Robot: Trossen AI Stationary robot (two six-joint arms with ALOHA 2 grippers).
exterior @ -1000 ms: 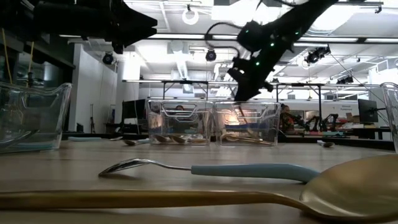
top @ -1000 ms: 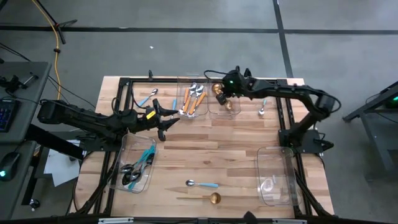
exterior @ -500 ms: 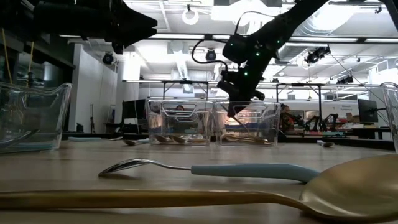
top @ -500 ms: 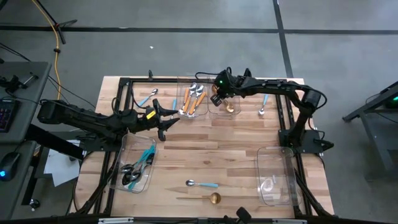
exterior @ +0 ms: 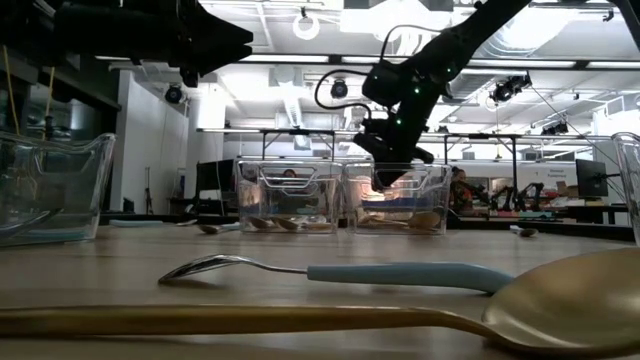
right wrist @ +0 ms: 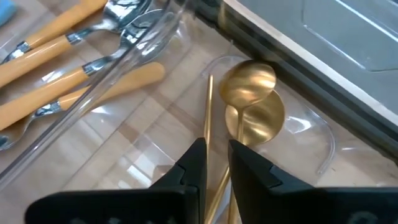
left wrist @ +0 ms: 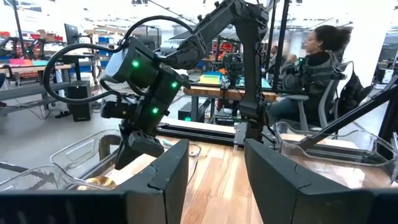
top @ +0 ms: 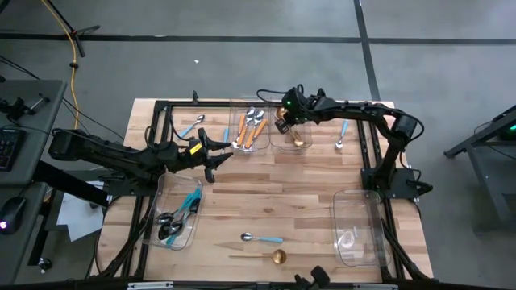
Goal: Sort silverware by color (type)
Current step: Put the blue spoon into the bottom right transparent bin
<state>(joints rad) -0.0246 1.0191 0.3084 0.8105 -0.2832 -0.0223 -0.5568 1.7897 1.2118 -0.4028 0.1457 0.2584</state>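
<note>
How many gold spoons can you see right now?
3. Two gold spoons overlap in the clear bin at the table's far edge, under the right gripper. One lies loose on the table near the front edge. Others may be hidden.

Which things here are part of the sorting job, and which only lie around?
Job:
gold spoons in back bin
orange-handled pieces
dark spoons
blue-handled spoon and gold spoon, loose on table
right pincer

Around:
empty bin
seated person
</note>
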